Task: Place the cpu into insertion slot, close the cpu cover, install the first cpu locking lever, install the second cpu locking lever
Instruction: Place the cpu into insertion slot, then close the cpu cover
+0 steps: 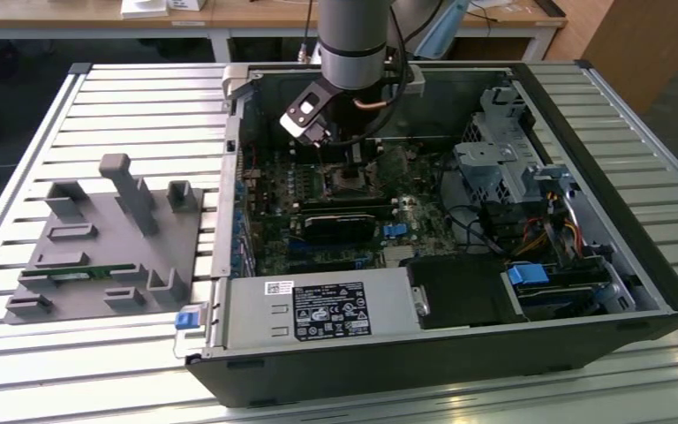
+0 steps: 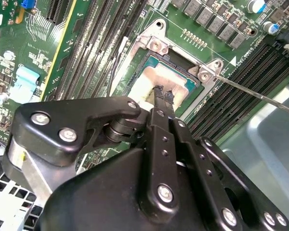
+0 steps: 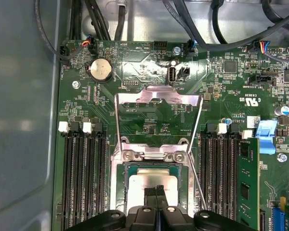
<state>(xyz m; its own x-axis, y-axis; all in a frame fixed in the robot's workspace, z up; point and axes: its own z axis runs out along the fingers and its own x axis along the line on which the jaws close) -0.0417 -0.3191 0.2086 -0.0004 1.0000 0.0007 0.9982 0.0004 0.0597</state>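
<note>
The cpu, a dull silver square, lies in the insertion slot on the green motherboard. My gripper is shut, with nothing between its fingers, and its tips are right over the chip's top; I cannot tell if they touch it. In the first wrist view the cpu cover is swung up from its hinge, and the board shows through its window. A thin wire locking lever stands free beside the socket. In the exterior view my gripper hangs inside the open computer case above the slot.
Long black memory slots flank the socket. The case walls enclose the board, with a drive cage and cables at the exterior view's right. A power supply sits in front. A grey fixture block lies outside the case at that view's left.
</note>
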